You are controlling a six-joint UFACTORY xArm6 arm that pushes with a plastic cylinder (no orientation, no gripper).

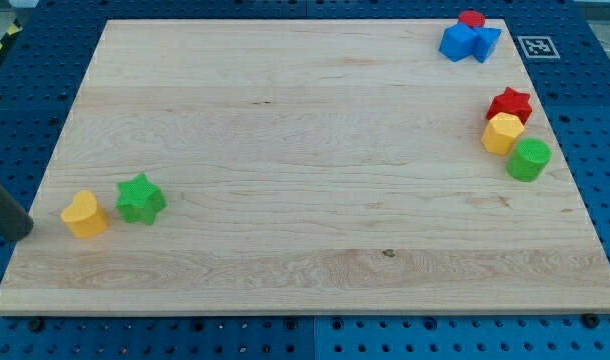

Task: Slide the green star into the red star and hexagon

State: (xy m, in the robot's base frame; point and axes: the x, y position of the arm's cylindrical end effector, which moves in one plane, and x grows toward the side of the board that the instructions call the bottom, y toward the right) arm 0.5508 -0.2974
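The green star [140, 198] lies on the wooden board [305, 150] near the view's bottom left. The red star [509, 103] sits at the right edge, touching the yellow hexagon [503, 133] just below it. My dark rod enters from the view's left edge, and my tip [27, 228] rests at the board's left edge. The tip is left of a yellow block [85, 214], which lies between it and the green star. The tip touches no block.
A green round block [529, 159] sits against the hexagon's lower right. Two blue blocks [470, 42] with a small red block [472, 18] behind them cluster at the top right corner. A blue pegboard surrounds the board.
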